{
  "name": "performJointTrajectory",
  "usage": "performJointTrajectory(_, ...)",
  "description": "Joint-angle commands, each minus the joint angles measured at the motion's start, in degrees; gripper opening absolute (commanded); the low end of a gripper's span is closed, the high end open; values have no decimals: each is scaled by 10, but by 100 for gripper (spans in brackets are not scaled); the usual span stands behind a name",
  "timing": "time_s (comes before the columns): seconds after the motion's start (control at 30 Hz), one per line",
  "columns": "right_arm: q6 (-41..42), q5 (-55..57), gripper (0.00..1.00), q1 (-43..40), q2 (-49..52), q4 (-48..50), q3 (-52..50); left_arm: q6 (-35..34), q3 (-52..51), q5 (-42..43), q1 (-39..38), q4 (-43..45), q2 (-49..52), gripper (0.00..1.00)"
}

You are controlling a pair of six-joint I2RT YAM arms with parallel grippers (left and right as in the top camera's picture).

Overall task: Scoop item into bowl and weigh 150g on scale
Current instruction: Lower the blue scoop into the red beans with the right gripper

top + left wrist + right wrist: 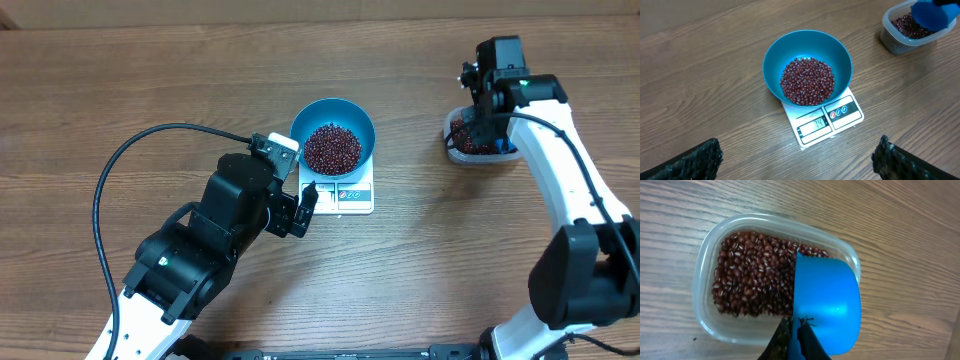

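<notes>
The teal bowl (333, 133) (807, 67) stands on the white scale (345, 194) (826, 121) and holds a heap of red-brown beans (331, 147) (807, 81). My left gripper (305, 205) (799, 159) hangs open just left of the scale, nothing between its fingers (690, 162). More beans (752, 275) fill a clear tub (707, 270) (472, 150) (897, 40) at the right. My right gripper (796, 340) (487, 100) is shut on the handle of a blue scoop (827, 302) (935, 14), whose cup is tipped into the tub's right end.
Bare wood table (150, 80) surrounds everything. A black cable (115, 175) loops from the left arm across the left side. The right arm's white link (560, 160) runs down the right edge.
</notes>
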Motion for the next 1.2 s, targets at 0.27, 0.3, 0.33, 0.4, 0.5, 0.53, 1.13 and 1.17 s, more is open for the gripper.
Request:
performJointTrajectory(0.27, 10, -23, 4, 0, 37, 12, -7, -6, 2, 5, 3, 2, -2, 99)
performJointTrajectory(0.3, 11, -31, 4, 0, 40, 11, -7, -6, 2, 5, 3, 2, -2, 99)
performJointTrajectory(0.33, 11, -37, 4, 0, 41, 11, -7, -6, 2, 5, 3, 2, -2, 100)
performJointTrajectory(0.4, 11, -84, 4, 0, 43, 12, -7, -6, 2, 5, 3, 2, -2, 99)
performJointTrajectory(0.5, 11, -119, 4, 0, 43, 12, -7, -6, 2, 5, 3, 2, -2, 100)
performJointTrajectory(0.53, 11, -129, 4, 0, 43, 12, -7, -6, 2, 5, 3, 2, -2, 100)
performJointTrajectory(1.13, 35, -406, 4, -99, 43, 12, -7, -6, 2, 5, 3, 2, -2, 100)
performJointTrajectory(1.17, 40, -426, 4, -109, 43, 12, -7, -6, 2, 5, 3, 2, -2, 99)
